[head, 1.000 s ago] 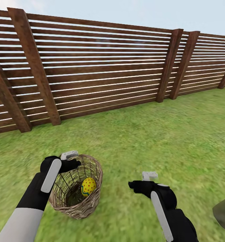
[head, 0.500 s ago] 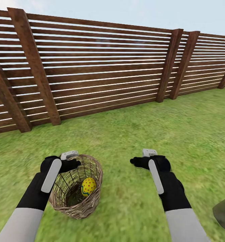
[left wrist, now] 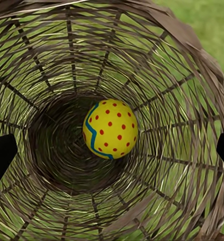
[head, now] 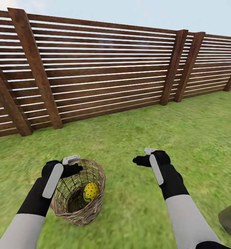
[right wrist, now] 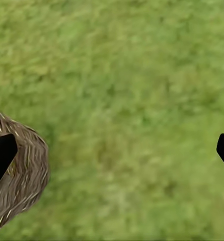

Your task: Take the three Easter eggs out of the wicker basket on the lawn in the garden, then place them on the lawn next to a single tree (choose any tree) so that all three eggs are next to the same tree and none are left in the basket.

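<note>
the basket (head: 79, 193) sits on the lawn (head: 136, 138) near the fence (head: 94, 69), with one egg (head: 90, 192) lying inside at the bottom. the left hand (head: 72, 165) hovers over its rim, fingers spread. the right hand (head: 139, 160) hangs above bare grass beside the basket, fingers spread too.

From my seat the wicker basket (head: 79, 193) is open at the top, and my left hand (left wrist: 112, 150) looks straight down its mouth with fingertips spread wide; the woven wall rings the way in on all sides, and one egg (left wrist: 111, 129) lies on the bottom with free room around it. My right hand (right wrist: 112, 148), open too, hangs over bare lawn (head: 184, 138) with the basket's side just beside one fingertip. The fence (head: 105, 72) closes off the far side.
</note>
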Available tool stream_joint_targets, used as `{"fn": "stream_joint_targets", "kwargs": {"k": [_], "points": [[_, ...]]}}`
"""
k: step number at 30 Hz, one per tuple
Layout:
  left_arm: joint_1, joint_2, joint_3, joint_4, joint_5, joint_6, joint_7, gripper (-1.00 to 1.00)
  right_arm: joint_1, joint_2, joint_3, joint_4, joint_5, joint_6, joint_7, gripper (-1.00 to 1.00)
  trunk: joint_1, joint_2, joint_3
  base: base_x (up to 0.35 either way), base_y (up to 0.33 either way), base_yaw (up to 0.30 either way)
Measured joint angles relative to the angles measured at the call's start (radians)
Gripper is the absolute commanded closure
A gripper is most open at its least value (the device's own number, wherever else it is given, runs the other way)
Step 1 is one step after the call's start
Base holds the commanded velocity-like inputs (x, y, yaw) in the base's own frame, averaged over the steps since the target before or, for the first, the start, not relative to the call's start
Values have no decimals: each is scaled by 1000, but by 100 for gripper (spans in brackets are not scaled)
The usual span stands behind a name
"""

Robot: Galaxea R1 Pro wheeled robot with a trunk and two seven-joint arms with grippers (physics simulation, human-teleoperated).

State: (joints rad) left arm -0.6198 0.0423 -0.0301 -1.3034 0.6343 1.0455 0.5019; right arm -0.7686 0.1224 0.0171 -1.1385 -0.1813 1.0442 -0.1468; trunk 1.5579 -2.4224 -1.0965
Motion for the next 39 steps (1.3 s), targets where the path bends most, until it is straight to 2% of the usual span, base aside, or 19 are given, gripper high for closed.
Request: {"fn": "stream_joint_targets", "kwargs": {"k": [10, 21, 28, 39], "points": [[0, 0, -1, 0, -1, 0, 1, -100, 1, -2, -1, 5, 0, 0, 0, -100, 0, 0, 0, 0, 0, 0], [-1, 0, -1, 0, 0, 0, 8, -100, 7, 0, 7, 0, -4, 0, 7, -100, 42, -77, -34, 0, 0, 0], [-1, 0, 0, 9, 0, 0, 10, -100, 8, 1, 11, -20, -3, 0, 10, -100, 42, -77, -34, 0, 0, 0], [-1, 0, -2, 16, -1, 0, 12, -100, 11, 3, 14, -111, -4, 0, 10, -100, 47, -80, -77, 0, 0, 0]]}}
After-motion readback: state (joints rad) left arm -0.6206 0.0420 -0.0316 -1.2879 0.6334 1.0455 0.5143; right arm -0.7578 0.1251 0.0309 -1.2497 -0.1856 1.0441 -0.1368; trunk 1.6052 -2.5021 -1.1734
